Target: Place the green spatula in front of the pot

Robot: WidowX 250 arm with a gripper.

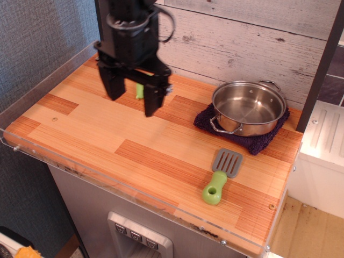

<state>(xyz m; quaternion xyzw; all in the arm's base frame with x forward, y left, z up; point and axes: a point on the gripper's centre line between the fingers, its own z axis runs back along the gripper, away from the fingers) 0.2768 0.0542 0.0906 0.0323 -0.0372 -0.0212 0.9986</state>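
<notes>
Spatula (221, 174) lies flat on the wooden worktop (97, 126), just in front of the pot (248, 107) and apart from it. Its chunky lime-green handle, with a round hole near the end, points toward the front edge; the grey slotted square blade faces the pot. The shiny steel pot sits on a dark purple cloth (207, 119). Far to the left, the black end effector (133, 97) hangs with its fingers spread and nothing between them. A green object (140, 90), mostly hidden behind it, may be a toy pear.
</notes>
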